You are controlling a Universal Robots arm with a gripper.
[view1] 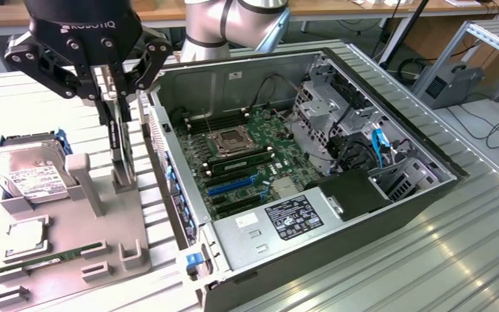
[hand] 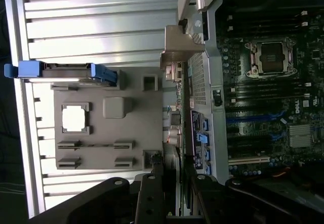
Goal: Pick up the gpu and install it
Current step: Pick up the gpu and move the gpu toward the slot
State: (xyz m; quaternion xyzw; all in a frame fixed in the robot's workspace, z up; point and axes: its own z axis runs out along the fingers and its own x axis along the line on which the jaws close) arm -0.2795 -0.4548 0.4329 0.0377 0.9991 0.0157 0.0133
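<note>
GPU stands on edge in the grey holder tray, just beside the open PC case. The gripper is nearly closed w/ jaws pinching the card's top edge from both sides; can't tell if the card is clear of its slot yet. To do this step well, hold the card upright & lift straight along its own plane w/o twist, so it doesn't snag the holder posts or case wall. It's a thin-edge grip, so any tilt could let the card pivot or slip.
</note>
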